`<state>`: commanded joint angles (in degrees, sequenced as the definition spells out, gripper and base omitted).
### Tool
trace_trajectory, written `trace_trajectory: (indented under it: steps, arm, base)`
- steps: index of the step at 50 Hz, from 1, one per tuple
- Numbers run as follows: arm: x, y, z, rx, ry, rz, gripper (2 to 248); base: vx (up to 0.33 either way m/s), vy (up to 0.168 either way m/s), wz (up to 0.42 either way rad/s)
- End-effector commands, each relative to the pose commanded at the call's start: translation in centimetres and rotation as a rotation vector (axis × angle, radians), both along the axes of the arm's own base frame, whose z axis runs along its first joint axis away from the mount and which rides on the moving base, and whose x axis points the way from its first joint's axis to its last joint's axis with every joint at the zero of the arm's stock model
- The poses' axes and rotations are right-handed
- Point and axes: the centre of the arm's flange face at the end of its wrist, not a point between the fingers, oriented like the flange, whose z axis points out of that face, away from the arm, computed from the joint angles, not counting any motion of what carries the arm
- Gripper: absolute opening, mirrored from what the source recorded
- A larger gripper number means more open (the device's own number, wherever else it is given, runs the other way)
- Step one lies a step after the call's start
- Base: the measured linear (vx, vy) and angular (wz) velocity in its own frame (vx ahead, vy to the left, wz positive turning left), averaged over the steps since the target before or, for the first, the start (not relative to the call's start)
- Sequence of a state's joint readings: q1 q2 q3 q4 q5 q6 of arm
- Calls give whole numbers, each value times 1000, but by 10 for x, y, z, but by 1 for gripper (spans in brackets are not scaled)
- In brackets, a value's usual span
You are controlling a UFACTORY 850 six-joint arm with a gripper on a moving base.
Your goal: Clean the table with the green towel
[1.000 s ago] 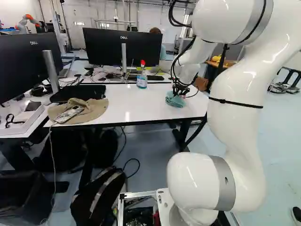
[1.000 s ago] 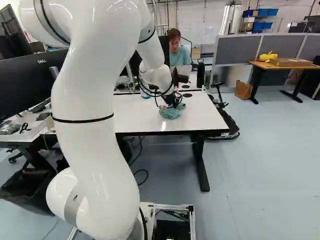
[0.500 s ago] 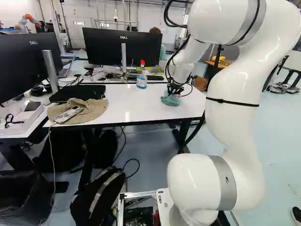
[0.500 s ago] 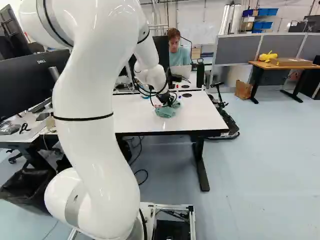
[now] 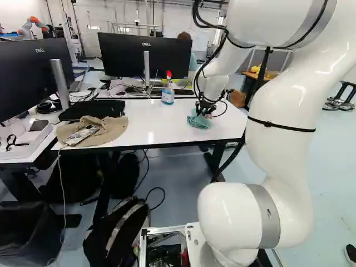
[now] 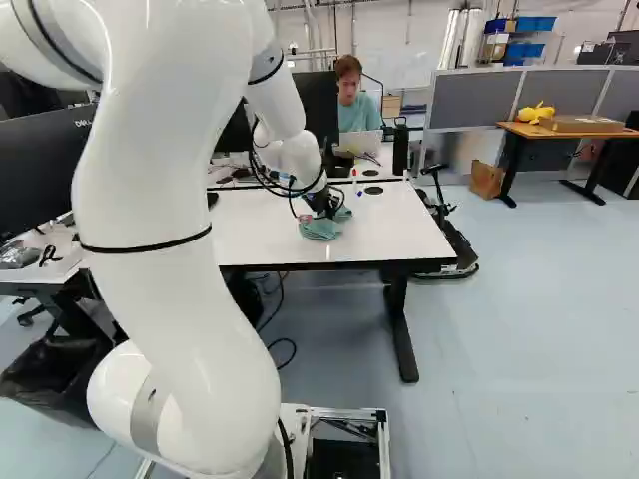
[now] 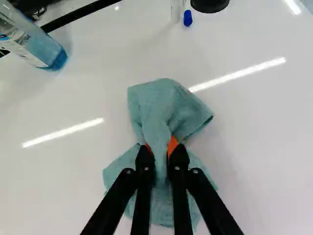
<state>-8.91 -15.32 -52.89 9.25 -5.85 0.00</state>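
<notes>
In the left base view my gripper (image 5: 204,108) is low over the white table (image 5: 161,123), at the green towel (image 5: 198,120), near the table's right end. The wrist view has the gripper (image 7: 160,152) shut on a bunched fold of the teal-green towel (image 7: 164,103); orange pads press it from both sides. The cloth spreads on the tabletop ahead of, beside and under the fingers. In the right base view the towel (image 6: 321,228) lies below the wrist.
A blue spray bottle (image 5: 167,92) stands toward the table's back, left of the towel. A tan cap (image 5: 100,131) with a device on it and a black laptop (image 5: 93,110) lie farther left. Blue-capped marker (image 7: 188,18) at the back. Beyond sits a monitor (image 5: 146,55).
My gripper and the towel held in it have slid leftward over the tabletop in both base views. The arm's upper links have shifted; the base stays in place.
</notes>
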Motion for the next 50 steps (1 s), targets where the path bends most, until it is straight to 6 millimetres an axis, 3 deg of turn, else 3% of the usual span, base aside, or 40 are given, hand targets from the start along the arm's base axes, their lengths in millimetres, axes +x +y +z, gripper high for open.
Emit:
trace_trajectory:
  steps: [7,18,50]
  arm:
    - [-13,0,0,1,6,-4,46]
    - [-14,0,2,0,2,-5,46]
    - [-28,2,41,-11,-69,-4,46]
  base:
    - [0,0,0]
    - [0,0,0]
    - [0,0,0]
